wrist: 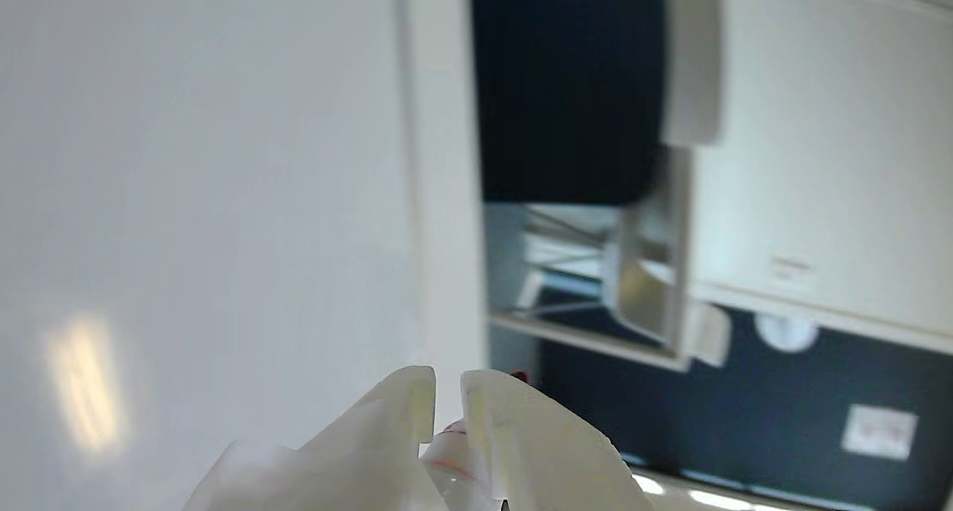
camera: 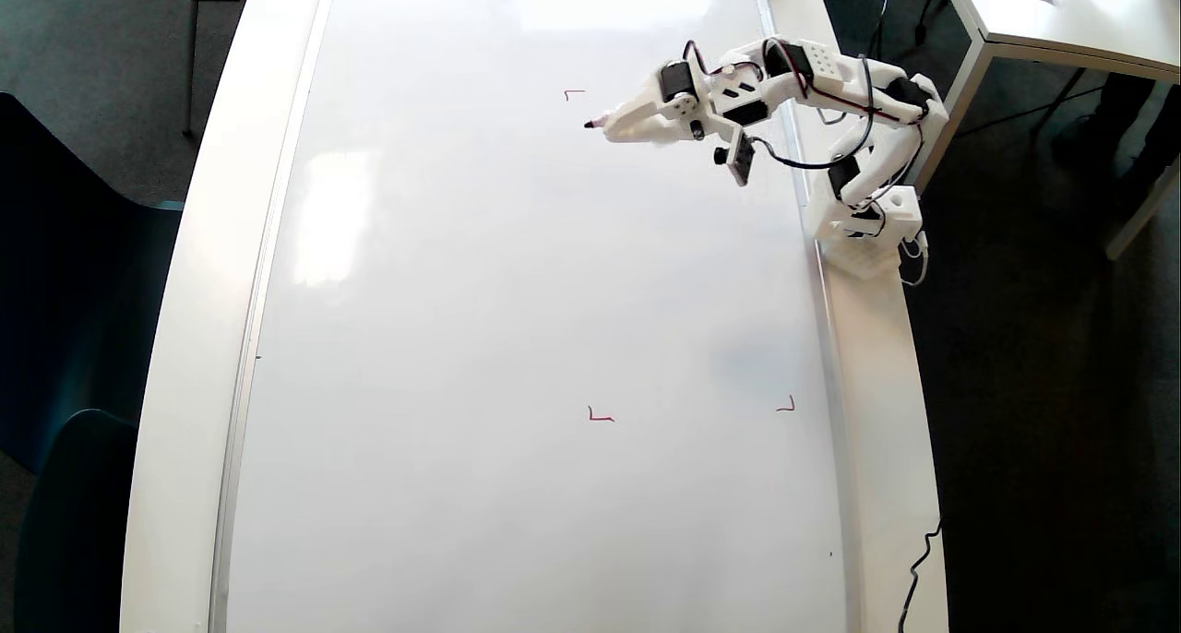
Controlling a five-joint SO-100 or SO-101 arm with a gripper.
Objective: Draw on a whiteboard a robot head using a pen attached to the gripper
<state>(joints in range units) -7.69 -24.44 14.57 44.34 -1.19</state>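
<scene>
The whiteboard [camera: 517, 338] fills most of the overhead view, lying flat on a long white table [camera: 180, 338] whose bare edge runs down the board's left side. The arm [camera: 830, 79] stands on its base [camera: 867, 227] just off the board's right frame, near the top corner, and reaches in over the board toward the left. The gripper [camera: 616, 124] hangs over the board's upper right part, with the pen [camera: 595, 123] poking out of its tip, dark nib pointing left. The jaws stand close together, clamped on the pen; in the wrist view the gripper [wrist: 447, 399] shows only a narrow slit between its two white fingers [wrist: 521, 429], with a bit of the pen's red and white [wrist: 454, 440] wedged behind them.

No robot head is on the board. Its only marks are small red corner marks: one [camera: 574, 93] just above and left of the nib, one [camera: 600, 417] lower down, one [camera: 786, 406] near the right frame (a fourth I cannot make out). The nib does not touch the board.

A black cable [camera: 918, 568] trails off the table beside the board's lower right. A second white table [camera: 1061, 15] stands well off the board's top right corner, and dark chairs [camera: 65, 319] sit beyond its left side
</scene>
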